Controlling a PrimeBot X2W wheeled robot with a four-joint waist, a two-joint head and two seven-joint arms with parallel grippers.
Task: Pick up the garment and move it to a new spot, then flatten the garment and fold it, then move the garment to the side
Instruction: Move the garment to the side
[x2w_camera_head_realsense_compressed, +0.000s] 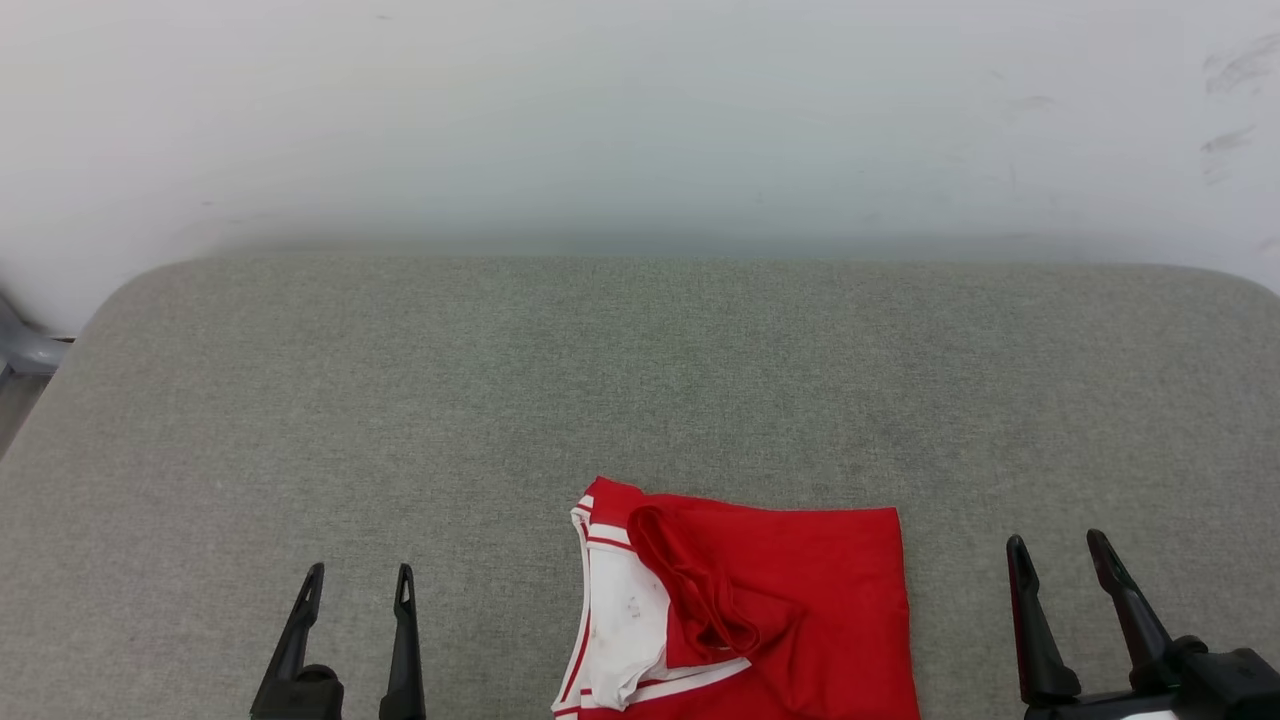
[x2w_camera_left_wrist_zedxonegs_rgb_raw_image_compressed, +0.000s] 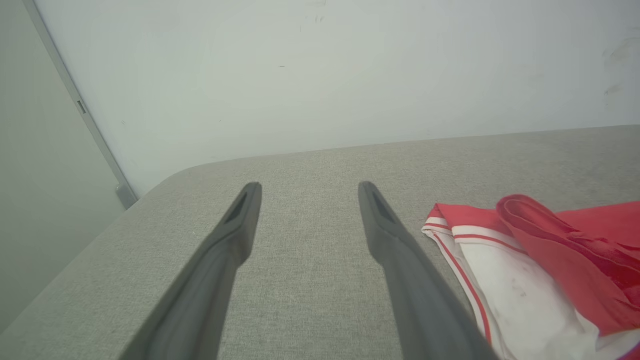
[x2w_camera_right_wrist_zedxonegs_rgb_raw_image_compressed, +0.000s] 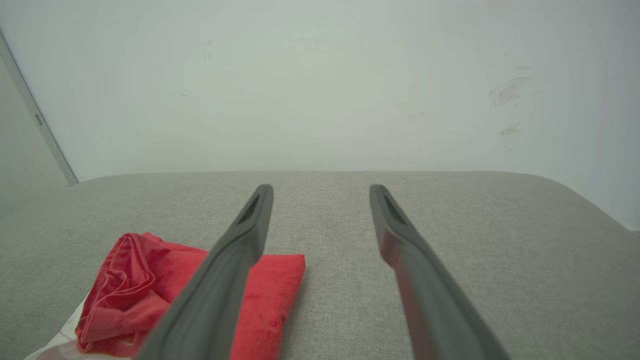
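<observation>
- Shows the garment (x2w_camera_head_realsense_compressed: 800, 600) at the lower centre of the head view: a compact, folded red block, cut off by the bottom edge of the frame.
- Rests on the grey fabric surface (x2w_camera_head_realsense_compressed: 640, 380), towards its near edge.
- Carries a white sleeve panel (x2w_camera_head_realsense_compressed: 625, 610) with red-and-white stripe trim along its left side, and a bunched red fold across the upper left part.
- Places the left gripper (x2w_camera_head_realsense_compressed: 360, 575) at the lower left of the head view, pointing up the frame, jaws spread wide and empty, with a strip of bare fabric between it and the garment.
- Places the right gripper (x2w_camera_head_realsense_compressed: 1057, 548) at the lower right, likewise spread wide and holding nothing, near the garment's right edge but clear of it.
- In the left wrist view, sets the two dark fingers (x2w_camera_left_wrist_zedxonegs_rgb_raw_image_compressed: 240, 235) parted over bare fabric; garment at the right edge of the frame, white sleeve nearest.
- In the right wrist view, puts the garment at the lower left, partly hidden behind the left-hand finger.
- Backs the surface with a pale wall (x2w_camera_head_realsense_compressed: 640, 120) across the top of the head view; grey strip (x2w_camera_left_wrist_zedxonegs_rgb_raw_image_compressed: 75, 100) slanting down the upper left of the left wrist view; faint scuff marks (x2w_camera_right_wrist_zedxonegs_rgb_raw_image_compressed: 507, 92) at the upper right of the right wrist view.
</observation>
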